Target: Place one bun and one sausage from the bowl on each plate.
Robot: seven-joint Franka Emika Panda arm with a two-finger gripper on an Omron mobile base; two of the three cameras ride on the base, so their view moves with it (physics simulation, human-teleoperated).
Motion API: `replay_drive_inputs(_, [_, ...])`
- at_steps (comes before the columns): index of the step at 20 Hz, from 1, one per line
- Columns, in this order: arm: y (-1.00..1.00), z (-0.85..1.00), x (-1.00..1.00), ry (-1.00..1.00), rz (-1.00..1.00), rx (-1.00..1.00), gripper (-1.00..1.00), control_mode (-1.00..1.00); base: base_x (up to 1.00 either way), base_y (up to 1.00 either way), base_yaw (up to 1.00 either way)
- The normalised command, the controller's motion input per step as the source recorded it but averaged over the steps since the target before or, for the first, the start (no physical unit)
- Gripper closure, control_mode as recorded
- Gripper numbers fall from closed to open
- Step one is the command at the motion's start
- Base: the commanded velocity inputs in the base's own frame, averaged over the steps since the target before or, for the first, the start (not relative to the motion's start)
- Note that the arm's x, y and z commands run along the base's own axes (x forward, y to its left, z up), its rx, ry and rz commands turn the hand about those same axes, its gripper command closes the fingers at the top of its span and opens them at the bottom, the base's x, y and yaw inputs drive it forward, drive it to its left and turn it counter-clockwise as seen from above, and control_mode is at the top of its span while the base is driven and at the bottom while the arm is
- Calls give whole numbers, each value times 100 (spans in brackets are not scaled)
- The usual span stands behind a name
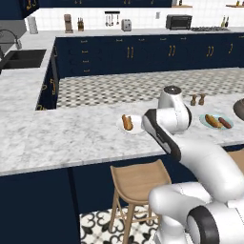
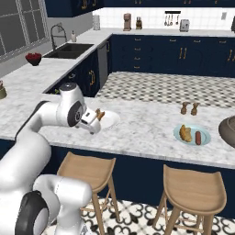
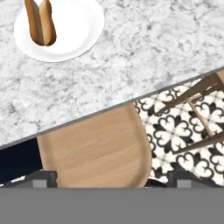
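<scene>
Two plates on marble tabletop: white plate holds only a bun; blue-green plate holds bun and sausage. Bowl at far end. End effector spread wide, empty, above wooden stool.

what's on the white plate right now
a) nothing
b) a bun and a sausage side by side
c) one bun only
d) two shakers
c: in the hand view the white plate holds a golden bun with no sausage beside it.
</scene>
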Motion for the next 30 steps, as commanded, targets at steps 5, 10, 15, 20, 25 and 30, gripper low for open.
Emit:
replay_drive_inputs(5, [-4,17,-37,0,-1,0,-100,-100,0,0,0])
replay_drive_inputs(10, [0,0,0,0,0,0,-100,100,0,-37,0])
replay_drive_inputs(15, [0,0,0,0,0,0,-100,100,-1,-100,0])
replay_drive_inputs(20, [0,0,0,0,0,0,-100,100,-3,-100,0])
replay_drive_inputs(25, [0,0,0,0,0,0,-100,100,0,-100,0])
replay_drive_inputs(30, [0,0,0,0,0,0,-100,100,11,-84,0])
